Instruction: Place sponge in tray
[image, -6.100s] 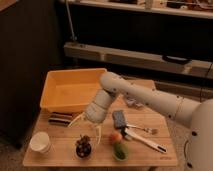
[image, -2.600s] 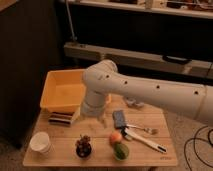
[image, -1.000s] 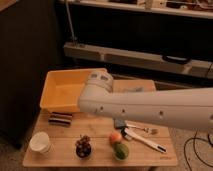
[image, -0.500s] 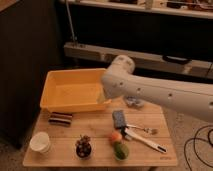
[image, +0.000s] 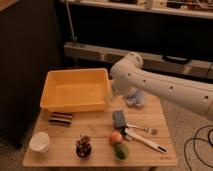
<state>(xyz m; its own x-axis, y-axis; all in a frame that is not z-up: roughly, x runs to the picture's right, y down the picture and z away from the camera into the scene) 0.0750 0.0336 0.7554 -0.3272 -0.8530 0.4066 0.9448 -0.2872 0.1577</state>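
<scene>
The grey-blue sponge (image: 119, 119) lies flat on the wooden table (image: 97, 127), just right of the middle. The yellow-orange tray (image: 75, 90) stands at the table's back left with nothing in it. My white arm reaches in from the right, bends above the table's back edge and points down. My gripper (image: 110, 96) hangs at the tray's right rim, a hand's width behind the sponge and well above it. It is open and holds nothing.
A dark striped block (image: 61, 118) lies in front of the tray. A white cup (image: 40, 142) stands front left, with a dark fruit cluster (image: 83, 146), an orange fruit (image: 115, 137) and a green one (image: 120, 150) nearby. A white-handled utensil (image: 145, 141) lies right of the sponge, a pale crumpled thing (image: 135, 97) behind.
The arm has swung right, off the table's middle, uncovering the tray and the sponge. The sponge has stayed where it lay.
</scene>
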